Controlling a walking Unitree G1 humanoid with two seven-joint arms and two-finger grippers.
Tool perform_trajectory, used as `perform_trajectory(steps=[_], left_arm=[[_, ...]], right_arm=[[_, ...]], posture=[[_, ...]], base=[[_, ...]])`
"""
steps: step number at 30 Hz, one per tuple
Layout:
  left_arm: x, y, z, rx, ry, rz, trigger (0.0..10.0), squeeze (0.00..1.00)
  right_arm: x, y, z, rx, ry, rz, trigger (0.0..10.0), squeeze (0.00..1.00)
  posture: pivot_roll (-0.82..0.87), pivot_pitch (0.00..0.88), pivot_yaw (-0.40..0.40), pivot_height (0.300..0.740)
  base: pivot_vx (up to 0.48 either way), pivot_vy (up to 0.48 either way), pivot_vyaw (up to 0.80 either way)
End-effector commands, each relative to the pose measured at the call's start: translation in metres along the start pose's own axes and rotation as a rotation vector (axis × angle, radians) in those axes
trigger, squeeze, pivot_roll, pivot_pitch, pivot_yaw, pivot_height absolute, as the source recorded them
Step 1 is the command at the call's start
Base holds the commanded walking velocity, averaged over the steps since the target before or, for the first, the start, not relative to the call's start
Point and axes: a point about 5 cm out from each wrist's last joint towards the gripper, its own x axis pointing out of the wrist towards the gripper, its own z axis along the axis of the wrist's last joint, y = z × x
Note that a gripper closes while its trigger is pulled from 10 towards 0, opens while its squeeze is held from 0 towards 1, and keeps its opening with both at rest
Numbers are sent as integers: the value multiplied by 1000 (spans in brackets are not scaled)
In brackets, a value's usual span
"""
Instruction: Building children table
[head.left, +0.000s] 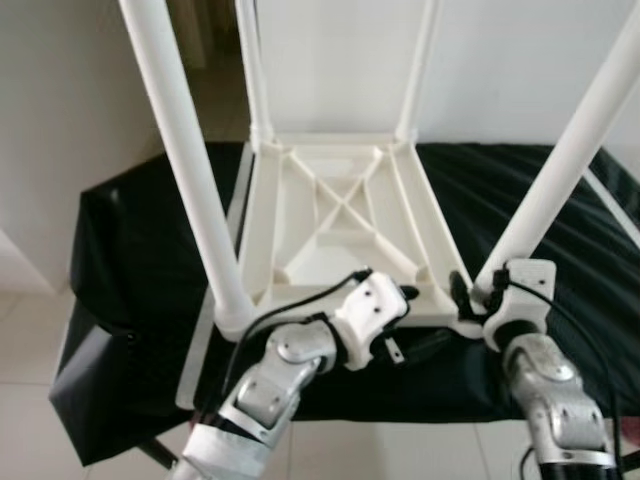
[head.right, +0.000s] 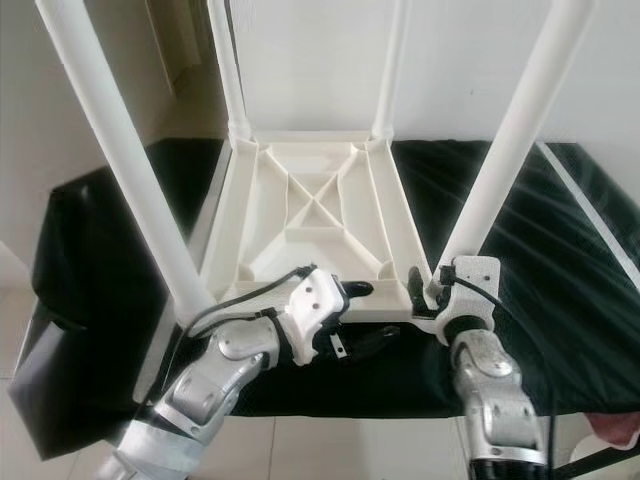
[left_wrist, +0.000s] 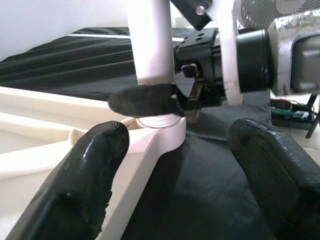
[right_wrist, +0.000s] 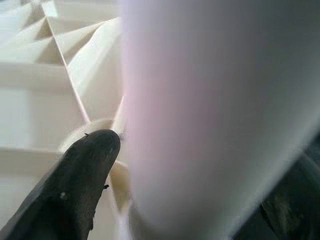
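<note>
The white plastic table (head.left: 330, 215) lies upside down on a black cloth, its legs pointing up. My right gripper (head.left: 470, 295) is shut on the front right leg (head.left: 560, 170) just above its corner socket. In the left wrist view one of its black fingers (left_wrist: 142, 100) crosses the leg (left_wrist: 150, 40) at the base. In the right wrist view the leg (right_wrist: 200, 110) stands close between the fingers (right_wrist: 80, 180). My left gripper (head.left: 420, 318) is open at the table's front rim, just left of that corner. One fingertip is over the rim, the other over the cloth.
The front left leg (head.left: 190, 170) rises close beside my left arm, and two back legs (head.left: 255, 70) stand by the white wall. The black cloth (head.left: 140, 260) hangs over the edges above a tiled floor. A fan (left_wrist: 280, 10) stands off to the right.
</note>
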Motion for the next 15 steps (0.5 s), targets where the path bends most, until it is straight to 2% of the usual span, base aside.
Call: perform_trajectory(steps=[1, 4, 9, 10, 11, 12, 13, 14, 15], left_arm=[[3, -4, 1, 27, 8, -110, 10000, 0], [6, -3, 3, 32, 6, -111, 10000, 0], [4, -3, 2, 35, 13, -115, 10000, 0], [3, -3, 1, 40, 21, -115, 10000, 0], [3, -3, 1, 40, 21, -115, 10000, 0], [3, -3, 0, 41, 23, -115, 10000, 0], [2, -2, 1, 41, 24, -107, 10000, 0], [2, -2, 1, 41, 24, -107, 10000, 0], [1, 0, 2, 42, 23, -99, 10000, 0]], right_arm=[[0, 3, -6, -31, 21, 65, 10000, 0], [4, 0, -6, -67, 31, 193, 10000, 0], [8, -5, -6, -95, 44, 242, 9922, 0], [10, -8, -7, -108, 45, 243, 8118, 0], [10, -8, -7, -108, 45, 243, 8118, 0], [10, -9, -8, -109, 45, 243, 3608, 0], [9, -10, -9, -111, 46, 256, 1216, 0], [9, -10, -9, -111, 46, 256, 1216, 0], [8, -10, -11, -101, 52, 264, 0, 0]], posture=[[-62, 0, 3, 740], [-66, 0, 11, 740], [-58, 0, 14, 740], [-51, 0, 15, 740], [-51, 0, 15, 740], [-51, 0, 15, 740], [-42, 0, 9, 740], [-42, 0, 9, 740], [-38, 0, 6, 740]], base=[[0, 0, 0], [0, 0, 0], [0, 0, 0], [0, 0, 0], [0, 0, 0], [0, 0, 0], [0, 0, 0], [0, 0, 0], [0, 0, 0]])
